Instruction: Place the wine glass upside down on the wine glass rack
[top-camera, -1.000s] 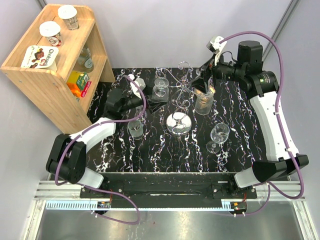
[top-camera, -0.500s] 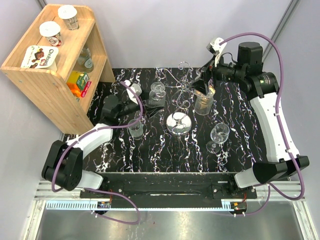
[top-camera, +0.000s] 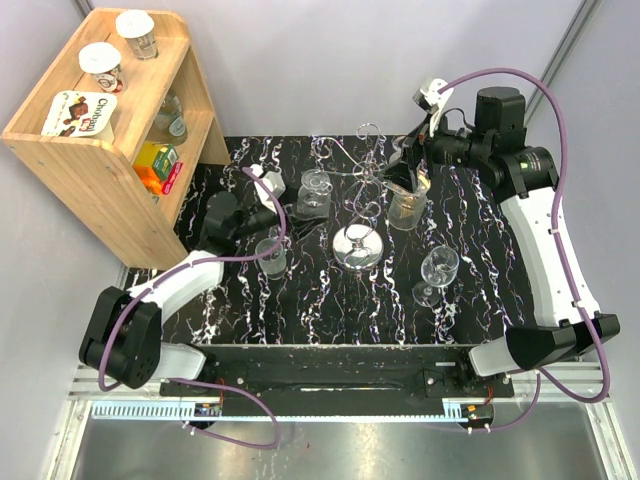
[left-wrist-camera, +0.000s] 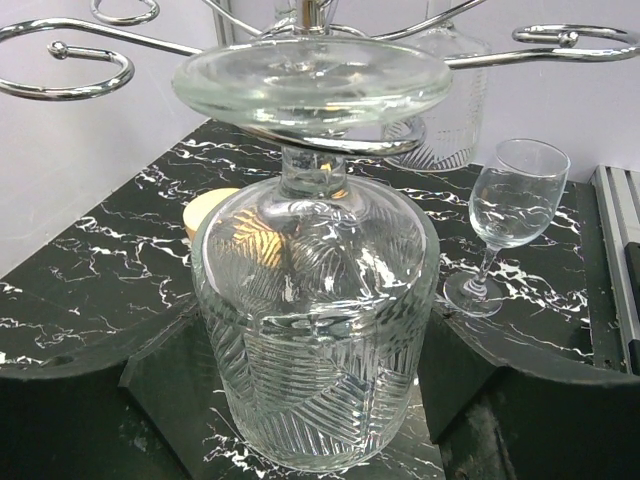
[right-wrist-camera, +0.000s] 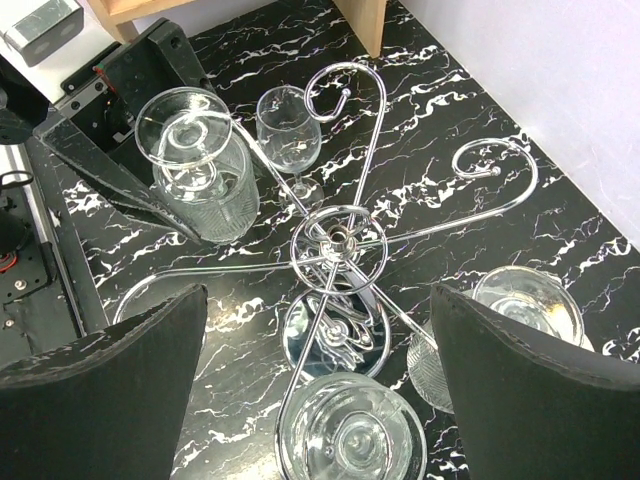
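A clear ribbed wine glass (top-camera: 315, 190) (left-wrist-camera: 315, 330) (right-wrist-camera: 200, 185) is seen hanging upside down on the left side of the shiny chrome wire wine glass rack (top-camera: 357, 247) (left-wrist-camera: 60, 48) (right-wrist-camera: 337, 240). Its round foot is carried on top by one of the curled wire arms and its bowl opens downward, clear of the table. The rack is stood on its round mirror base at the middle of the black, white-veined marble table (top-camera: 300, 300).

The left gripper (top-camera: 288, 205) is held level with the hanging bowl, on its left. Its jaws are spread, with one dark finger (left-wrist-camera: 150, 400) on either side of the glass. The pads grip the glass.

The right gripper (top-camera: 405, 172) (right-wrist-camera: 315, 295) is held above the right side of the rack and pointed down at its hub, with its jaws wide apart and nothing between them. A second patterned clear glass (top-camera: 405, 205) (right-wrist-camera: 345, 440) is hung foot-up below it.

A clear stemmed wine glass (top-camera: 438, 270) (left-wrist-camera: 510, 210) is stood upright on the table at the near right, well apart from the rack. Another clear glass (top-camera: 270, 255) is stood near left of the rack. A light wooden shelf unit (top-camera: 90, 160) is placed at the far left.
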